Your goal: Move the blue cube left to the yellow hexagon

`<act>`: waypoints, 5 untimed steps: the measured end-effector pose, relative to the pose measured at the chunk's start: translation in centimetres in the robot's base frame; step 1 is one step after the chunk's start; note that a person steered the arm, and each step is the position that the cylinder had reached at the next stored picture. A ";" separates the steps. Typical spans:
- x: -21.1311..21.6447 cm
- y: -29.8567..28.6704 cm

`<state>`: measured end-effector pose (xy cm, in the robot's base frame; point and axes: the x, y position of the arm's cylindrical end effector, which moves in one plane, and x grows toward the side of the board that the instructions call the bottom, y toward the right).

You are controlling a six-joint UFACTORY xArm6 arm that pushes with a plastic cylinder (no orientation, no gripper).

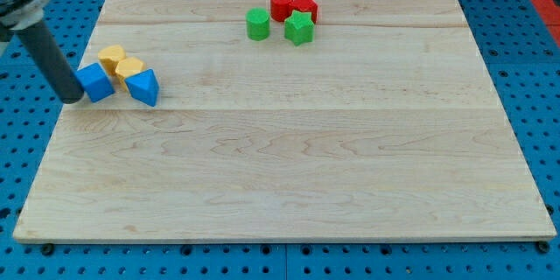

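Note:
The blue cube point(95, 81) lies near the board's left edge, touching the lower left of two yellow blocks. The yellow hexagon point(111, 57) is the lower right one; a second yellow block point(130, 69) sits at its upper left. A blue triangular block point(143, 87) lies to the right of the cube, under the yellow hexagon. My tip point(74, 98) is at the cube's left side, touching or nearly touching it. The dark rod slants up to the view's top left.
A cluster sits at the view's top centre: a green cylinder point(257, 24), a green block point(299, 28), a red cylinder point(282, 3) and a red block point(305, 5). The wooden board point(280, 184) lies on a blue pegboard table.

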<state>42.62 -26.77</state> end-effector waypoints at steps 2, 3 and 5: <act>3.8 -0.1; 3.8 -0.1; 9.3 16.3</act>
